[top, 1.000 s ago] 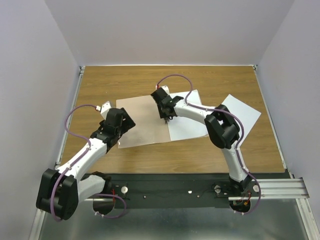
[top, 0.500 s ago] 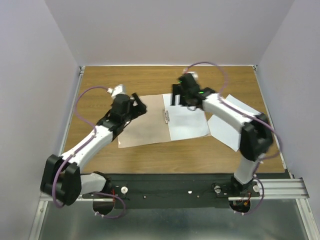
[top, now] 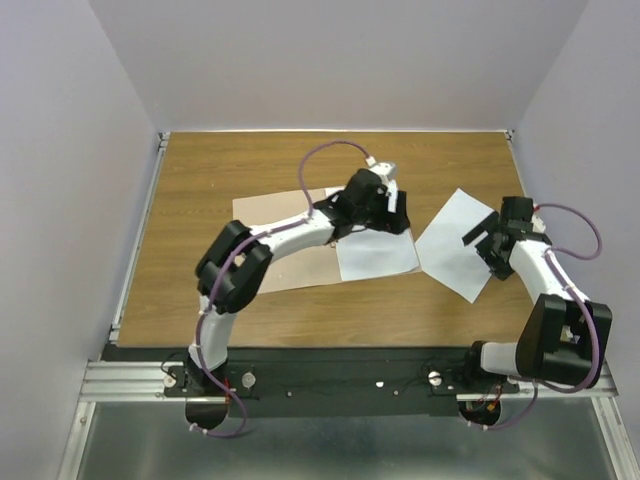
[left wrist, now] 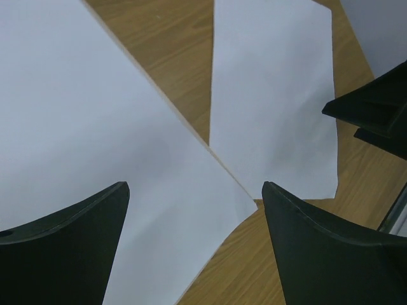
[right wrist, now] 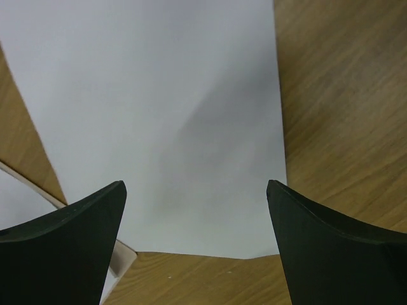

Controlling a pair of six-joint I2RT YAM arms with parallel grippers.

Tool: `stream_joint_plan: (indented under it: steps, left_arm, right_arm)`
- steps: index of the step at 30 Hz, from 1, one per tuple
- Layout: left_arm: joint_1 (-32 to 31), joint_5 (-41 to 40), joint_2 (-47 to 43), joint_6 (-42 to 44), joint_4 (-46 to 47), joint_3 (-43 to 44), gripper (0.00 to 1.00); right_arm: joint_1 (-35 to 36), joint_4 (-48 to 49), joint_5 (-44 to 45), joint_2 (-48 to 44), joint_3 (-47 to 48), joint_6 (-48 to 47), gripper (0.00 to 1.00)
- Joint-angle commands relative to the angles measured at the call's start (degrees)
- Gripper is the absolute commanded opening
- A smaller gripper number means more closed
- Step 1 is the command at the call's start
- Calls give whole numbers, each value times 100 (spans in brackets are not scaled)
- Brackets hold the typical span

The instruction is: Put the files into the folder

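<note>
1 sheet (top: pixel 378 258) lies on the right part of the folder (top: pixel 300 265), and the other sheet (top: pixel 450 250) lies flat on the counter (top: pixel 200 180) just beside it. Both look thin, light and floppy, so I judge a free corner the best hold. The left tool (left wrist: pixel 194 184) and the right tool (right wrist: pixel 195 182) are spread wide and hold nothing.

No text, label or number could be read in any view. The files (top: pixel 455 245) showed blank white faces, the folder (top: pixel 265 212) plain tan
</note>
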Motion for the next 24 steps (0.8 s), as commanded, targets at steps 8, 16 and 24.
stream_joint_plan:
  steps: [8, 16, 24]
  left_arm:
    - [-712, 721, 1716, 681, -550, 1857, 95]
    - [-765, 862, 2411, 628, -699, 2323, 95]
    - [-783, 1028, 2833, 497, -752, 2403, 95]
  right_arm:
    - [-439, -155, -19, -629, -1213, 439, 100]
    - [-439, 196, -387, -93, -1292, 307, 99]
    - [-439, 934, -1213, 127, -1494, 219, 98]
